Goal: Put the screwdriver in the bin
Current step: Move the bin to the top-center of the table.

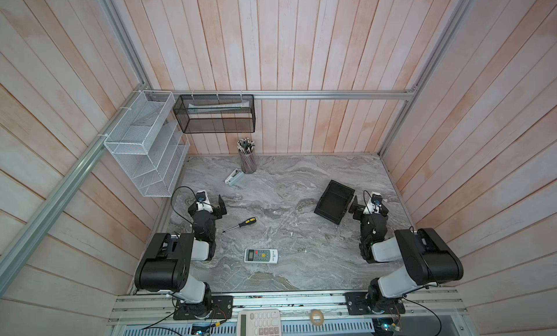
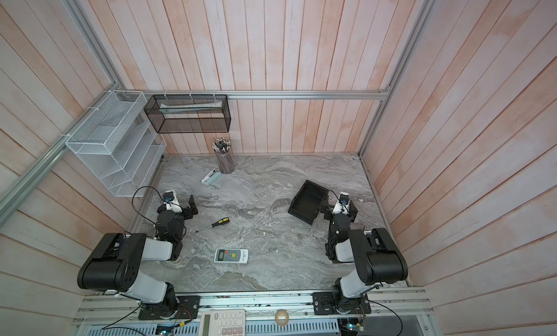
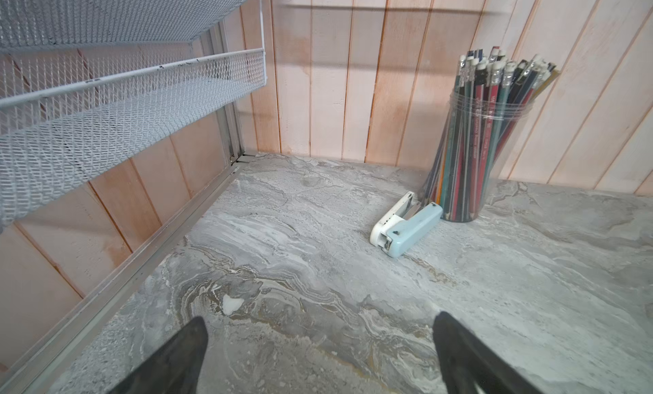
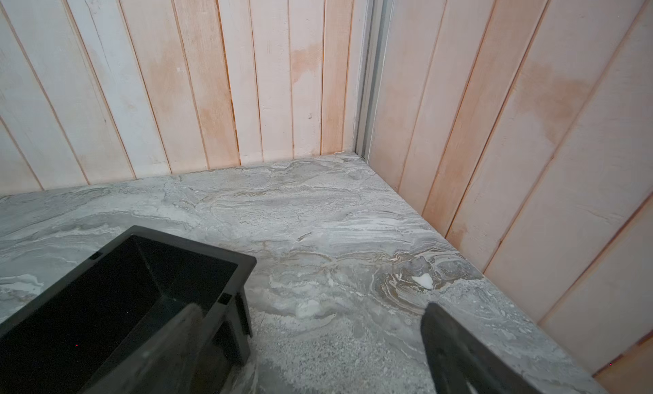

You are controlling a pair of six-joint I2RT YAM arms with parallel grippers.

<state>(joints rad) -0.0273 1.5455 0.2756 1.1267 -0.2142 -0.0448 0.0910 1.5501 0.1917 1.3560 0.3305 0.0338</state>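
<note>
The screwdriver (image 1: 241, 224) (image 2: 214, 224), with a black-and-yellow handle and a thin silver shaft, lies flat on the marble table in both top views. It does not show in either wrist view. My left gripper (image 1: 221, 205) (image 3: 319, 321) stands open and empty just left of and beyond it, over bare marble. The bin (image 1: 333, 200) (image 2: 307, 201) (image 4: 194, 244), small, black and empty, sits at the right. My right gripper (image 1: 353, 207) (image 4: 312, 309) is open and empty beside the bin's right edge, one finger close by its corner.
A white remote (image 1: 261, 255) lies near the front centre. A stapler (image 1: 234, 177) (image 3: 406, 229) and a jar of pencils (image 1: 247, 159) (image 3: 484, 141) stand at the back. A white mesh rack (image 1: 144, 147) and a black mesh basket (image 1: 215, 114) hang on the walls.
</note>
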